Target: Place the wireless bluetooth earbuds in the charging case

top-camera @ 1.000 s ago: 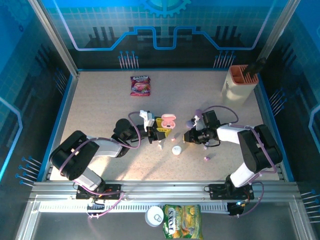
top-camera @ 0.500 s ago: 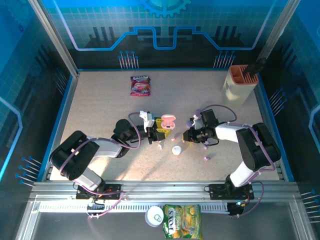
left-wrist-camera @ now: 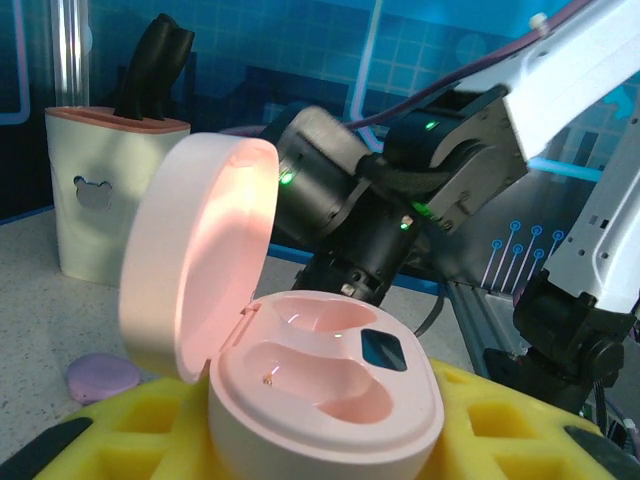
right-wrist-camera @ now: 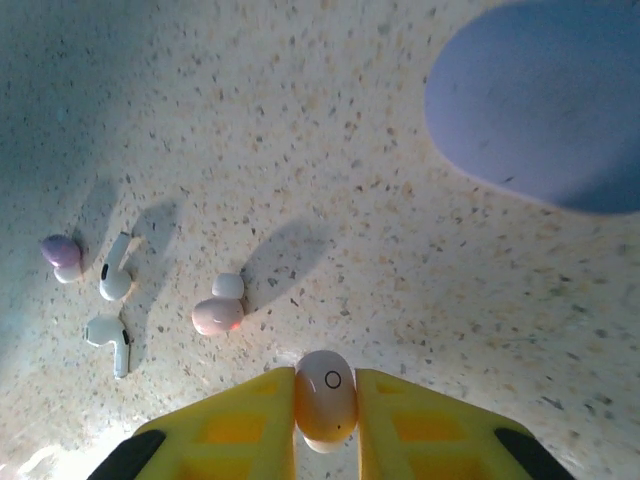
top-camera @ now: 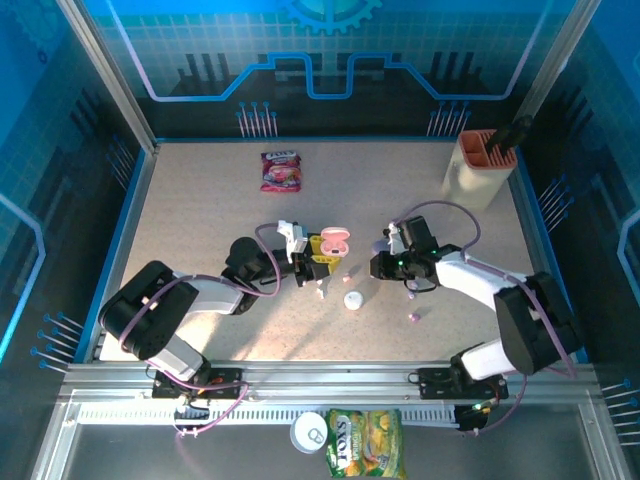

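Pink charging case [left-wrist-camera: 330, 400] is gripped lid-open in the left tool [left-wrist-camera: 320, 440]. The right tool [right-wrist-camera: 326, 398], just right of the case, is closed on one pale pink earbud [right-wrist-camera: 325, 385]. Loose earbuds are left on the bench [right-wrist-camera: 330, 150] near the case: one pink [right-wrist-camera: 217, 315], two white [right-wrist-camera: 115, 280], one purple [right-wrist-camera: 62, 255]. A purple case [right-wrist-camera: 540, 100] lies near it and a white case [top-camera: 353, 300] sits just in front.

Pink snack packet [top-camera: 281, 170], beige holder [top-camera: 476, 172], green bag [top-camera: 364, 443]
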Controlling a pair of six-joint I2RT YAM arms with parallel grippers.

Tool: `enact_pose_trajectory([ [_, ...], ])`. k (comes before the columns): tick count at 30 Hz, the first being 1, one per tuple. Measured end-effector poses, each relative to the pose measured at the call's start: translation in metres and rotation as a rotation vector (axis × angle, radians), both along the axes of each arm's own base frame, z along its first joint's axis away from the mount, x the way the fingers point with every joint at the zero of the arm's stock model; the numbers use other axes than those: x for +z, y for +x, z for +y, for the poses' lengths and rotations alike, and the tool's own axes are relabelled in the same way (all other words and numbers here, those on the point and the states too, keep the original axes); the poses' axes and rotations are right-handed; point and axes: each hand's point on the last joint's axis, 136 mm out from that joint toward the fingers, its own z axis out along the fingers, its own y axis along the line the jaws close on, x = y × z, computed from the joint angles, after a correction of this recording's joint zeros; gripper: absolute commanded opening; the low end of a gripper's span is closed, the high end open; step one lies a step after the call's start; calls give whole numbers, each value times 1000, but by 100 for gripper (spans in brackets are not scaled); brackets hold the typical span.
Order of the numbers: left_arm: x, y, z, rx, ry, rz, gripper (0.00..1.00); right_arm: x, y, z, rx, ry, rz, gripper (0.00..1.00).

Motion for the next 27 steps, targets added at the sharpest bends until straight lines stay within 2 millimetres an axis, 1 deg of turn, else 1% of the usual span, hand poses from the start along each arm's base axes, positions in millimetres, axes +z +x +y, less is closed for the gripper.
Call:
enact_pose_trajectory([
  [5, 0, 1, 1, 4, 0, 0, 40, 13, 1, -10, -114, -135, -95, 18],
  [11, -1, 1, 1, 1, 2, 2, 40, 8, -7, -32, -241, -296, -115, 17],
  [16, -4, 2, 1, -1, 6, 8, 40, 7, -12, -43, -285, -382, -127, 17],
  [22, -4, 1, 1, -2, 6, 8, 40, 12, -10, -47, -288, -412, -149, 18],
  [24, -4, 1, 1, -2, 6, 8, 40, 21, -8, -44, -257, -394, -186, 19],
  [27, -4, 1, 1, -4, 6, 8, 40, 50, -5, -31, -187, -297, -305, 19],
])
